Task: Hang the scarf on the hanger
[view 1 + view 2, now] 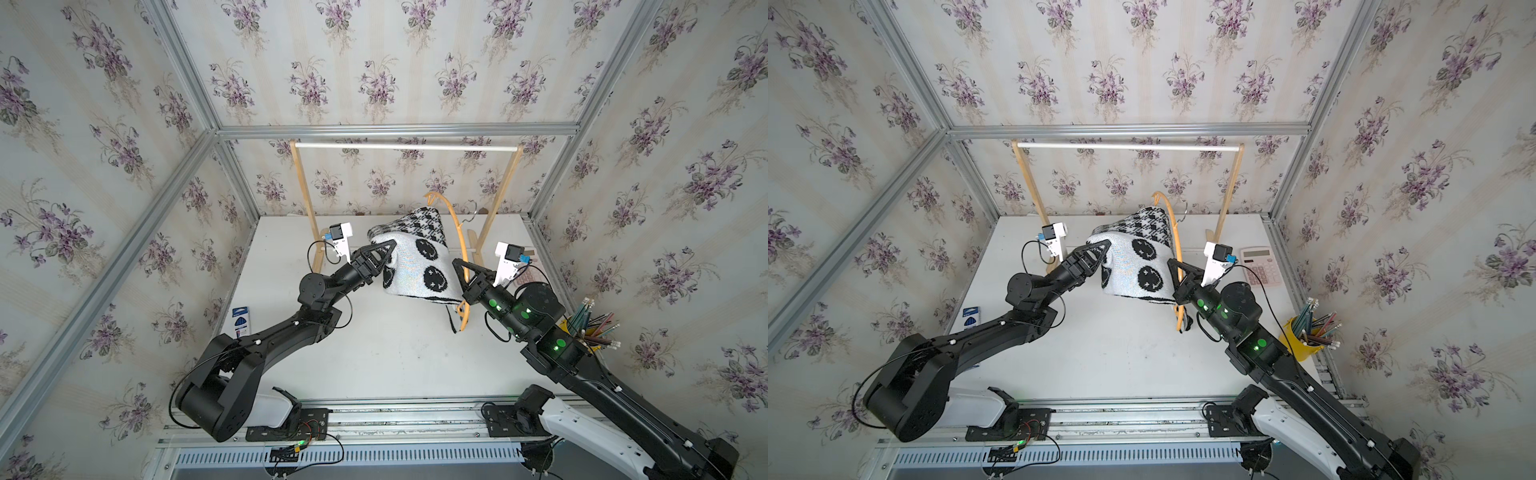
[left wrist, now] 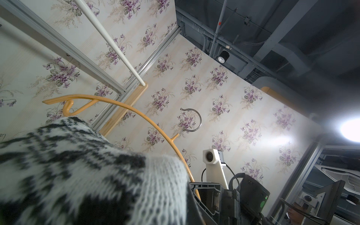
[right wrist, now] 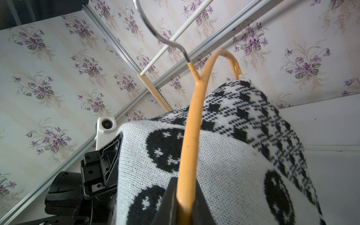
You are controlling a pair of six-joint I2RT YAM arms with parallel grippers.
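We hold the hanger (image 3: 191,124) upright, right gripper (image 3: 185,206) clamped on its arm; left gripper (image 1: 384,255), pinched on the scarf (image 1: 419,259), draws cloth away to drape it.

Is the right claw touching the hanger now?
Touching. In the right wrist view the right claw is shut on the hanger, its jaws pressed against both sides of the wooden arm, with no gap visible.

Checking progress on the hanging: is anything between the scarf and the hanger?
Nothing visible. The scarf already drapes against the hanger, which the right end effector grips; the left end effector holds the scarf's edge.
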